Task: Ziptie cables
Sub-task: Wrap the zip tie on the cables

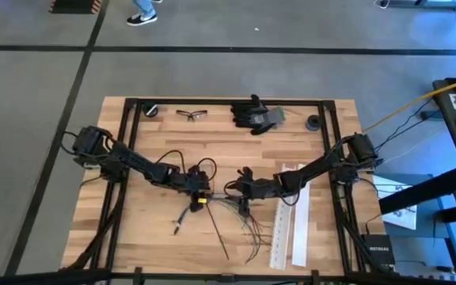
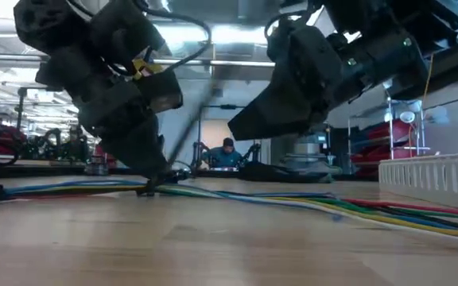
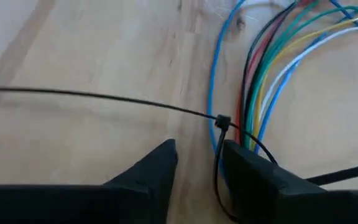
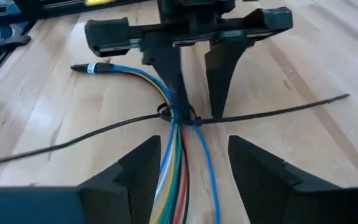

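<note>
1. Near the tabletop's middle, the left gripper reaches down, its fingers narrowly apart beside the zip tie; whether they pinch it I cannot tell.
2. Just right of it, the cables lie bunched, the zip tie looped around them, its long tail trailing across the wood.
3. Facing it, the right gripper hovers over the bundle, fingers wide and empty on either side of the wires.
4. Farther right lie two white strips; along the far edge sit safety glasses, black gloves and a black tape roll.
</note>
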### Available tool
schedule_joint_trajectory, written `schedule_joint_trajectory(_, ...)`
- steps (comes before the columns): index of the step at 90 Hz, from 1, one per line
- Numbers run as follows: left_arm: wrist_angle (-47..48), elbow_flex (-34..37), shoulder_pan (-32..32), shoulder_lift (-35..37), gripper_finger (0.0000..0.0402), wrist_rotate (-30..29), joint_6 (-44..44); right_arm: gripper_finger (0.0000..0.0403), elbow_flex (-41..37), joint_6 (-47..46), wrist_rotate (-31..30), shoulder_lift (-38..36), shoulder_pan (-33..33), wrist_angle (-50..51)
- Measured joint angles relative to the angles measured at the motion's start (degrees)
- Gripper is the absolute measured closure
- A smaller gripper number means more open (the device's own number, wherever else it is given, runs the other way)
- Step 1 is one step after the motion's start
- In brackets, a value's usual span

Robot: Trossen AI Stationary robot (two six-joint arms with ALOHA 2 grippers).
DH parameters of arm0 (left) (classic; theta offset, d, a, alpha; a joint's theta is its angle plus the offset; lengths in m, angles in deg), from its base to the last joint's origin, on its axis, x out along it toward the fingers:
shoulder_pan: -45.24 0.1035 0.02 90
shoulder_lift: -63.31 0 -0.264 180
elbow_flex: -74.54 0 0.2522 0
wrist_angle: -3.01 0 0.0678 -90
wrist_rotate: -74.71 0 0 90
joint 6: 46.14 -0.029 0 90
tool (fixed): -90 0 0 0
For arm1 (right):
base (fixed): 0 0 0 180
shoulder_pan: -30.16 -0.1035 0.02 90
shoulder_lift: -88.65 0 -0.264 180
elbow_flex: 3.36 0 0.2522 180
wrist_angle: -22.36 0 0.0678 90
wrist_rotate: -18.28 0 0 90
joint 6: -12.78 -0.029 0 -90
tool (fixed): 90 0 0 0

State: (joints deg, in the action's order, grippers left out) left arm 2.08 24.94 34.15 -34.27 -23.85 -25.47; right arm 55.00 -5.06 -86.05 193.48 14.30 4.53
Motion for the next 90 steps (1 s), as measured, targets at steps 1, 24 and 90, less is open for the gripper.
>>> schedule_joint_trajectory(1,0.04,0.0,0.0,0.0,0.0316,-0.07,-0.18,0.0226,0.0,0.0,0.0,0.0,0.0,0.0)
schedule_joint_trajectory(24,-0.51,0.16,-1.75,0.62,0.0399,-3.44,-4.19,0.0227,0.0,-6.51,0.45,0.0,0.51,-0.26)
schedule_joint_trajectory(90,-1.4,0.2,-10.29,7.38,0.0401,-14.95,-13.51,0.0227,6.72,-21.57,19.14,10.57,9.21,-18.9)
